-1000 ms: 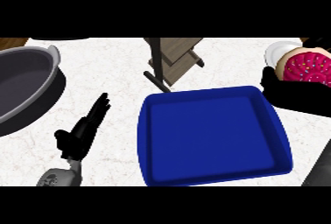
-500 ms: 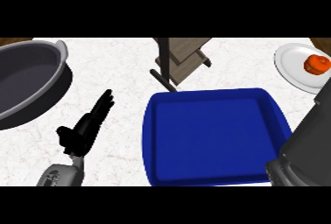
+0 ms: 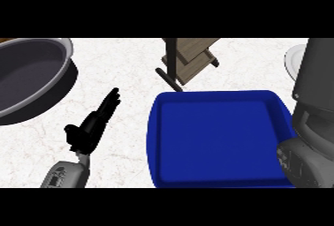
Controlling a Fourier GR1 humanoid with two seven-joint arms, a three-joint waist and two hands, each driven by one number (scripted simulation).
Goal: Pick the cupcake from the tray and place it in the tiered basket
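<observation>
Fingers of the left hand (image 3: 91,126) are straight and held together, pointing up and a little rightward over the counter (image 3: 124,66), holding nothing; the thumb juts out to the left near the wrist. That hand shows at the view's lower left, resting just left of the tray (image 3: 218,139) without touching it, its grey forearm entering from the bottom edge.

White stone-look counter with faint grey veining fills the ground of the scene. On it, at centre right, lies the tray: a deep blue, smooth, rectangular pan with rounded corners and a raised rim, its inside bare. No cupcake shows in the tray or anywhere else in view.

At the upper left sits a large round pot (image 3: 29,75) of dark grey metal with a lighter rim, its hollow facing up and partly cut by the view's edge. Beyond the tray's far rim stands the tiered basket (image 3: 186,59), seen from above as tan wooden slats on dark, thin legs, its long side running diagonally from lower left to upper right.

Along the right edge a bulky grey forearm (image 3: 313,110) rises across the view, covering part of a white plate (image 3: 294,62). The right hand itself is out of sight, so its fingers cannot be judged.
</observation>
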